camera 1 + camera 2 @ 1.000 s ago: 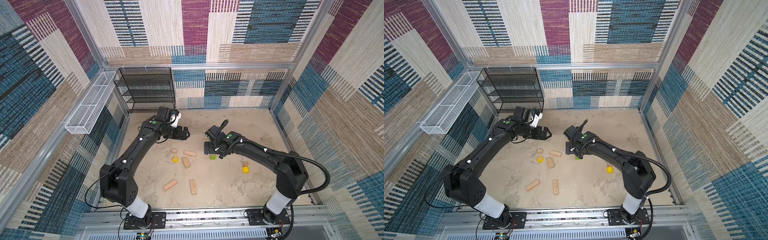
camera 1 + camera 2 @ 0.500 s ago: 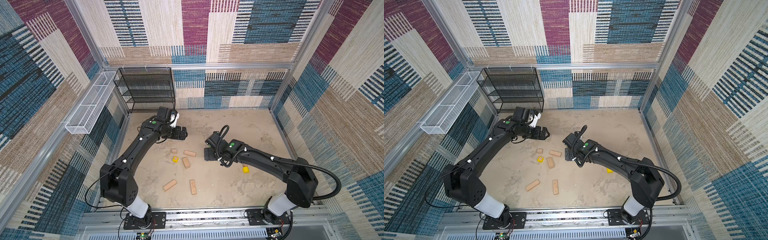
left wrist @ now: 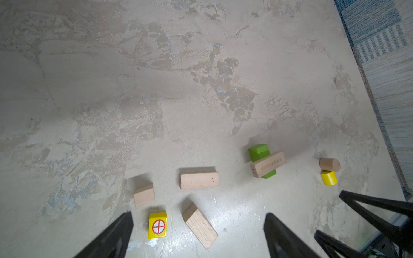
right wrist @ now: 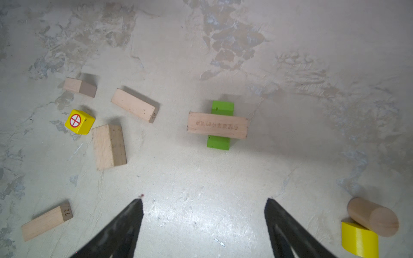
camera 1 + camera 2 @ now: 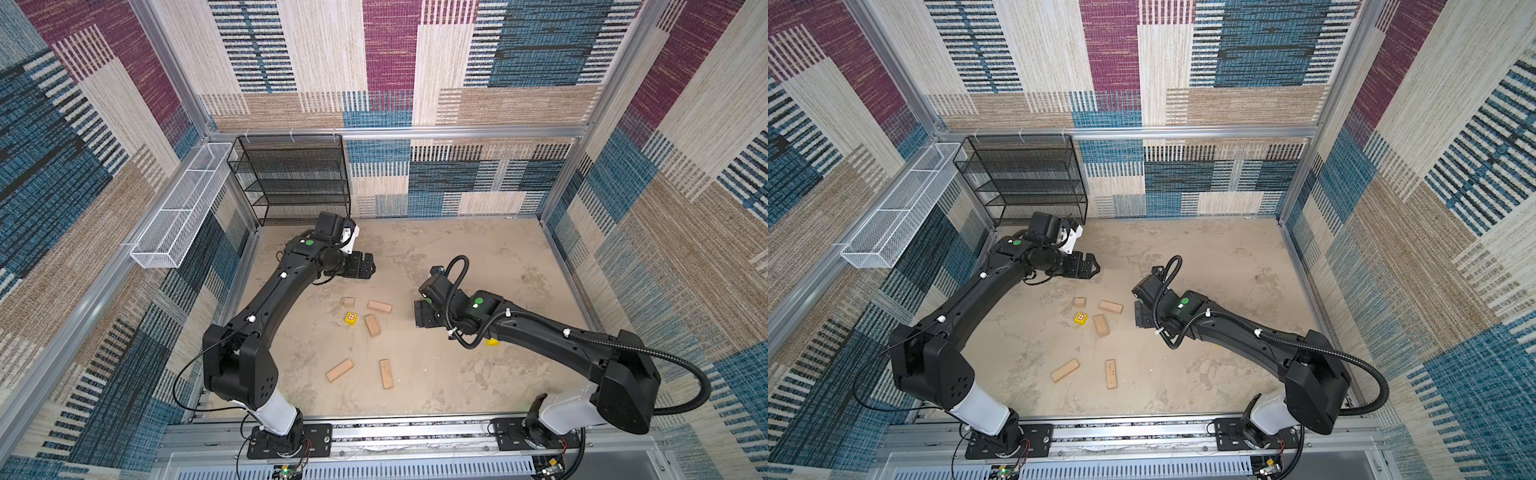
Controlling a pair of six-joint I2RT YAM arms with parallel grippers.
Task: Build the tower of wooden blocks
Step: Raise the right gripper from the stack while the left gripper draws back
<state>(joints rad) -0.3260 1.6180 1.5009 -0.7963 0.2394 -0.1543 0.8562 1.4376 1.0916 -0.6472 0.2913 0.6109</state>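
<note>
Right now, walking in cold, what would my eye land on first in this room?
A black left robot arm and a black right robot arm bend in over a beige tabletop boxed in by patchwork carpet walls. At its middle, a yellow wooden cube with a red crossed circle sits among scattered plain tan wooden bricks; toward the right arm, a tan wooden brick lies crosswise on a green oblong wooden block.

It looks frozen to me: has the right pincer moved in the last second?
Yes. In a top view the right pincer has slid toward the front rail, now about level with the yellow cube.
</note>
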